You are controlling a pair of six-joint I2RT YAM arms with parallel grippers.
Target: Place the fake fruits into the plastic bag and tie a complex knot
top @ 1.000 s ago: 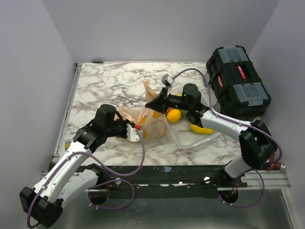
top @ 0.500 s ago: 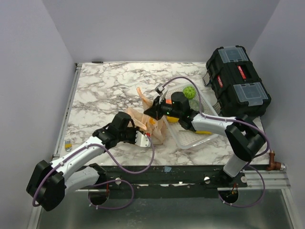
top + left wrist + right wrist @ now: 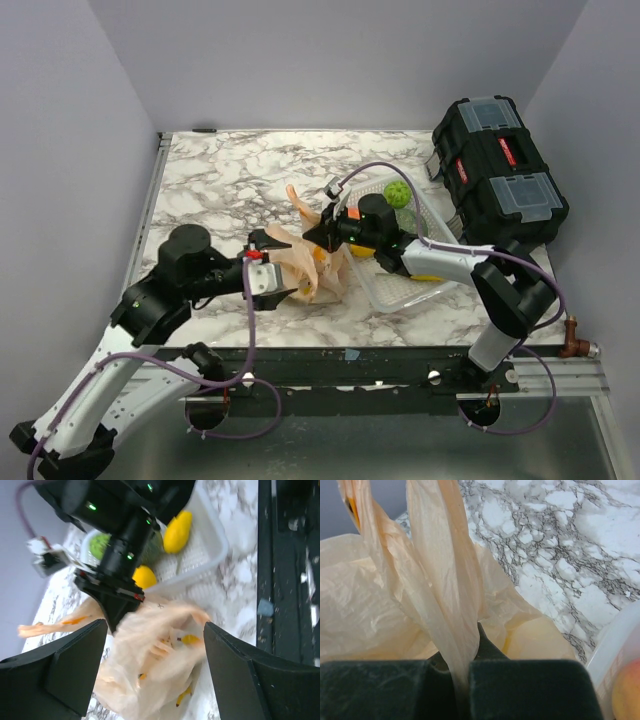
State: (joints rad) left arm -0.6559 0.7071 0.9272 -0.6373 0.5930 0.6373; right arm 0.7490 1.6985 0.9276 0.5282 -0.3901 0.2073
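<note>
The pale-orange plastic bag (image 3: 318,268) lies crumpled on the marble between both arms, with yellow patches printed on it (image 3: 191,639). My right gripper (image 3: 312,232) is shut on one of the bag's handle strips (image 3: 451,605), which runs up from between its jaws (image 3: 462,680). My left gripper (image 3: 283,266) stands wide open just left of the bag; its fingers (image 3: 60,670) flank the bag (image 3: 150,665) without touching it. Another handle strip (image 3: 55,626) trails to the side. Fake fruits, green (image 3: 397,192) and yellow (image 3: 425,276), lie in the white basket (image 3: 400,295). The knot is out of view.
A black toolbox (image 3: 500,170) stands at the back right, right behind the basket. The basket's rim (image 3: 615,650) is close beside my right gripper. The table's front edge and a dark rail (image 3: 290,580) run near the bag.
My left gripper has let go of the bag, opened wide and risen. The right gripper moved down earlier, has since hardly moved, and keeps its hold on the strip.
</note>
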